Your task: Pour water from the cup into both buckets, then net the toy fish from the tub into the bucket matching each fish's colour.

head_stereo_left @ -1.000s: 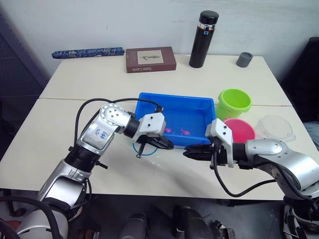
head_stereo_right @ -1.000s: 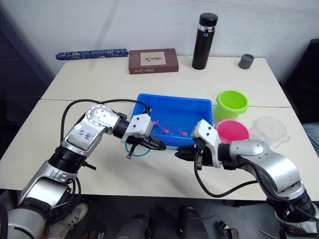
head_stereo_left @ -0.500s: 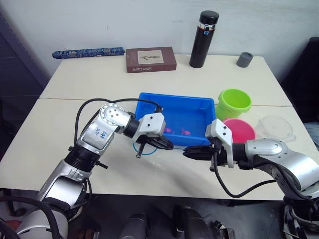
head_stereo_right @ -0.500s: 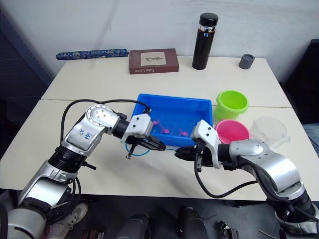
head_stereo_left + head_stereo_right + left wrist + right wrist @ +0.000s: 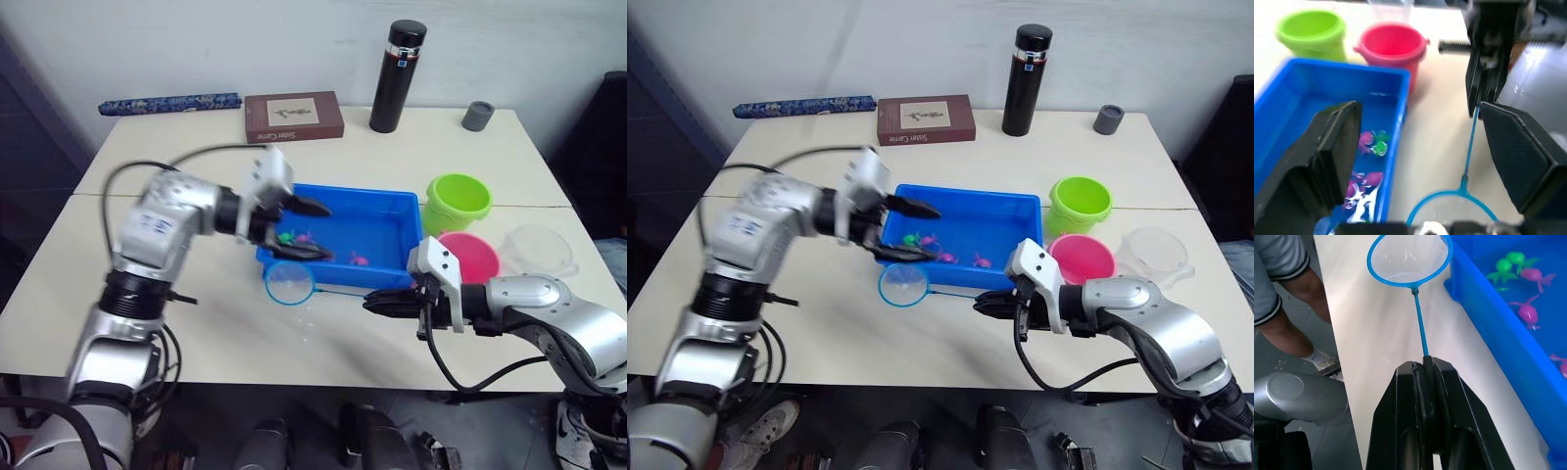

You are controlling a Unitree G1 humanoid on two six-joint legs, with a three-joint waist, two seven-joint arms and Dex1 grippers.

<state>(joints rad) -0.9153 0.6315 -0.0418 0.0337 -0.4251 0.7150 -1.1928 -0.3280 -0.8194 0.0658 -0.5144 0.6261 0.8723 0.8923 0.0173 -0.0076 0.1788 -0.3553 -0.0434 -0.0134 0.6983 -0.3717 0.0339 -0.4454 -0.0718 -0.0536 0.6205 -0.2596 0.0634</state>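
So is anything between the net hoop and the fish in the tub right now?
Yes. The net, held by its handle in the right gripper, has its hoop over the table just outside the tub. The tub's near wall separates it from the fish, and the open left gripper hangs over that corner.

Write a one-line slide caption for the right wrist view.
Right gripper shut on the net handle, hoop held above the table beside the blue tub of pink and green toy fish.

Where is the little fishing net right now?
The net is held above the table just in front of the tub, its stick pinched in the right gripper.
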